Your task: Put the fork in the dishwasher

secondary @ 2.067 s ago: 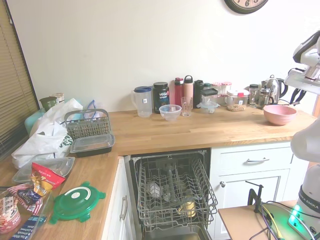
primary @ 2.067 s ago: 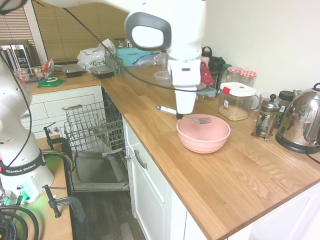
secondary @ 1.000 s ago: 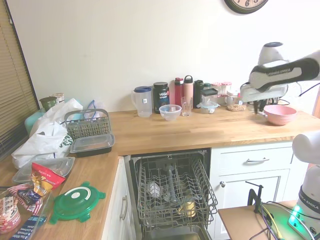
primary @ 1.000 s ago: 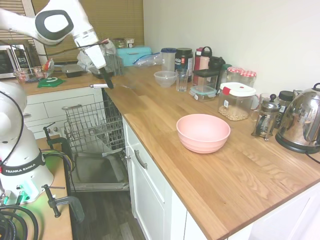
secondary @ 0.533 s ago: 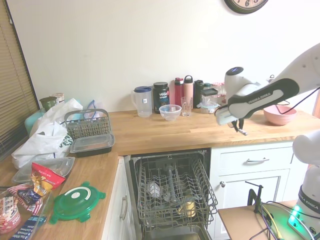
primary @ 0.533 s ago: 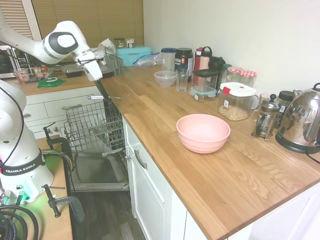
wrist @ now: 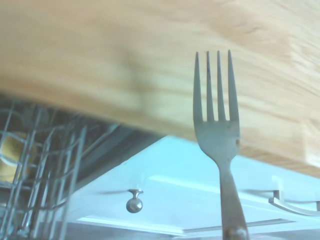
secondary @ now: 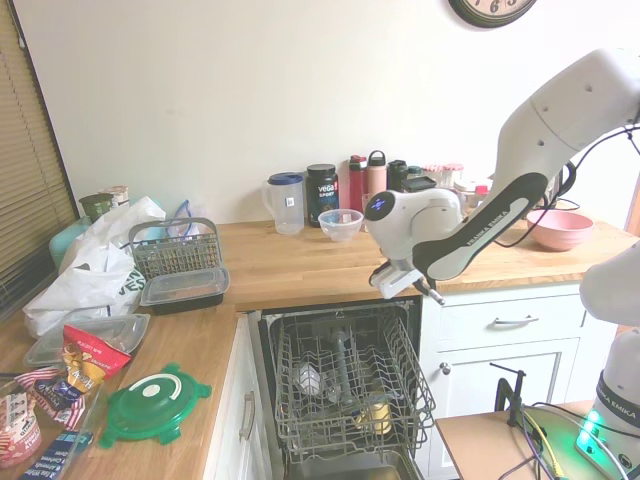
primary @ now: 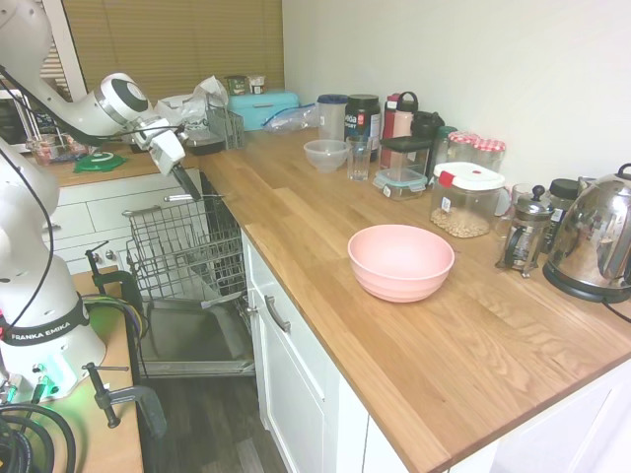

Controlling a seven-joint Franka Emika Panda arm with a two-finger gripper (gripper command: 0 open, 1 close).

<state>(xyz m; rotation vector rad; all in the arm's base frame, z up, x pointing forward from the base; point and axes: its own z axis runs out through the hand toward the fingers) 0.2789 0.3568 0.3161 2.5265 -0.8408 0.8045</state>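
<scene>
Centre-right of the wrist view, the fork (wrist: 218,130) is slim, dull-silver, four-tined; the gripper (primary: 186,191) grasps it above the wire-racked dishwasher (primary: 187,256).

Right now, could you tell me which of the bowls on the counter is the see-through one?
The small clear bowl beside the drinking glass; the larger pink bowl nearer the kettle is opaque.

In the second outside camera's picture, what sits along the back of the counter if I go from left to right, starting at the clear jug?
Clear jug with blue lid → black tub → small clear bowl → red bottle → pink bottle with black cap; much farther right, the pink bowl.
</scene>
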